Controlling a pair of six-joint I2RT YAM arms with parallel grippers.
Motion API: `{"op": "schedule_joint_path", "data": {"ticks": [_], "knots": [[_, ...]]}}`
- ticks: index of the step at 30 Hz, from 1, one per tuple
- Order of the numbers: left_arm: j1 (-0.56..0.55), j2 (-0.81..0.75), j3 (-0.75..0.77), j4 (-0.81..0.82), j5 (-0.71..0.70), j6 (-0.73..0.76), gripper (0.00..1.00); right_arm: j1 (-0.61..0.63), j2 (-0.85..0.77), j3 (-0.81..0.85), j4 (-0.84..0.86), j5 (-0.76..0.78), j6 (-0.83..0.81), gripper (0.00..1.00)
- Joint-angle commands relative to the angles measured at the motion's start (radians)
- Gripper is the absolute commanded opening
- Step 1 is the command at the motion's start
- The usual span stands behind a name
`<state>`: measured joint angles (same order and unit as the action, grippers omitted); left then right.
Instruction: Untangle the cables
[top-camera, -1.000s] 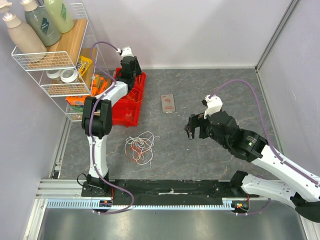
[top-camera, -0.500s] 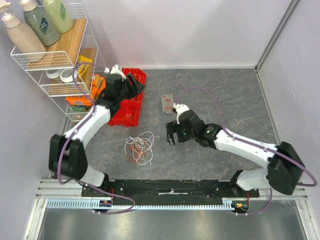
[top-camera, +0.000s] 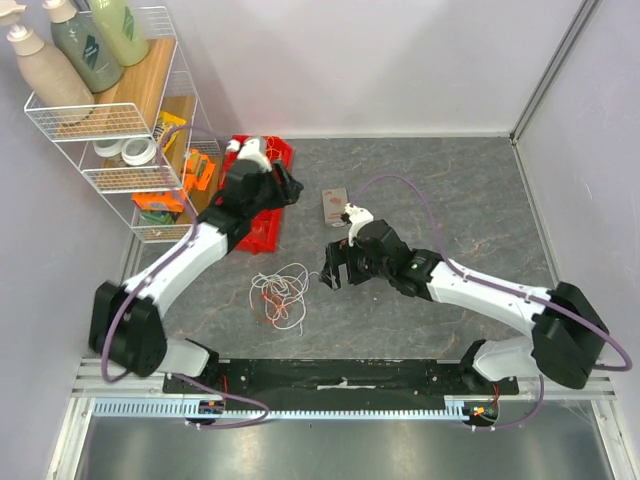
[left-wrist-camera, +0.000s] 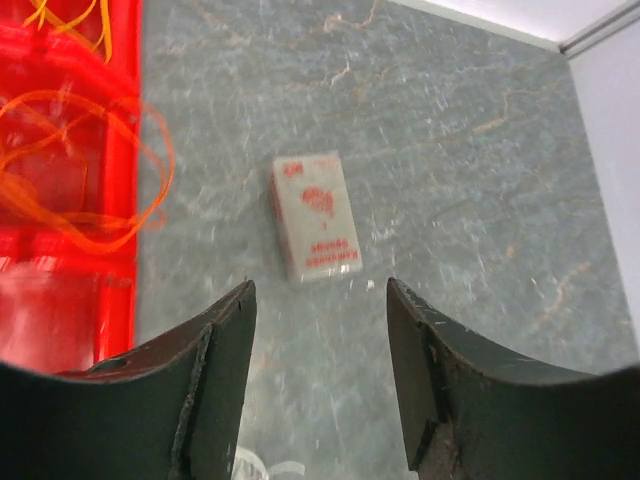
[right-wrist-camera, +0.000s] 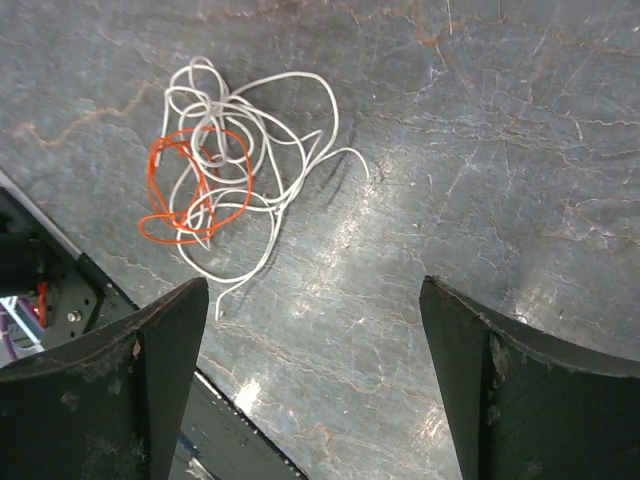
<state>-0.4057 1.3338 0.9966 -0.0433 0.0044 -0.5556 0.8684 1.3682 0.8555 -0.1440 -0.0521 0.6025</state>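
My right gripper (right-wrist-camera: 312, 300) has its 2 fingers spread wide with nothing between them. I hold it like this, above the table (top-camera: 450, 190), so it can come down over a strand rather than push the pile about. In the right wrist view the loose tangle of cables (right-wrist-camera: 230, 170) lies ahead and to the left of the gap, not yet under it. From overhead the tangle sits on the near side of the red crate (top-camera: 255, 235), a little apart from it, and the right gripper hangs just to the tangle's right.

The tangle is mostly white wire (right-wrist-camera: 290, 100) in wide floppy loops, with 1 tight orange coil (right-wrist-camera: 185, 195) threaded through its left part. I judge the orange coil the better thing to grip, since it is compact and the white loops would slide off it.

My left gripper (left-wrist-camera: 320, 300) is also apart and empty. It hovers beside the crate's right wall, looking down on a small printed card (left-wrist-camera: 315, 215) on the table right of the crate. More orange cables (left-wrist-camera: 90, 170) lie inside the crate, 1 loop bulging over its right wall. I read that as sorted wire, so the left arm looks free to help at the tangle.
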Motion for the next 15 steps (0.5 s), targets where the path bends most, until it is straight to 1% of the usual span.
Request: {"op": "schedule_joint_path", "data": {"ticks": [1,4,5,8,10,12,13,14,15], "knots": [[-0.039,0.271,0.273,0.049,-0.219,0.099,0.62,-0.003,-0.107,-0.026,-0.009,0.031,0.014,0.94],[-0.036,0.483,0.498,-0.036,-0.351,0.105,0.64,-0.015,-0.170,-0.047,-0.042,0.046,0.014,0.95],[-0.032,0.551,0.595,-0.065,-0.391,0.112,0.64,-0.025,-0.187,-0.052,-0.052,0.046,0.013,0.95],[0.001,0.764,0.868,-0.167,-0.438,0.123,0.65,-0.054,-0.230,-0.064,-0.078,0.046,0.003,0.96],[0.036,0.878,1.029,-0.240,-0.434,0.103,0.68,-0.074,-0.248,-0.064,-0.094,0.046,-0.007,0.97],[0.088,0.967,1.167,-0.308,-0.384,0.073,0.71,-0.089,-0.256,-0.058,-0.106,0.046,-0.021,0.97],[0.097,1.002,1.198,-0.320,-0.374,0.063,0.76,-0.098,-0.256,-0.055,-0.109,0.046,-0.026,0.97],[0.116,1.028,1.221,-0.320,-0.363,0.062,0.77,-0.103,-0.255,-0.052,-0.112,0.046,-0.030,0.98],[0.126,1.044,1.231,-0.317,-0.363,0.051,0.79,-0.109,-0.251,-0.049,-0.111,0.046,-0.038,0.97]]}}
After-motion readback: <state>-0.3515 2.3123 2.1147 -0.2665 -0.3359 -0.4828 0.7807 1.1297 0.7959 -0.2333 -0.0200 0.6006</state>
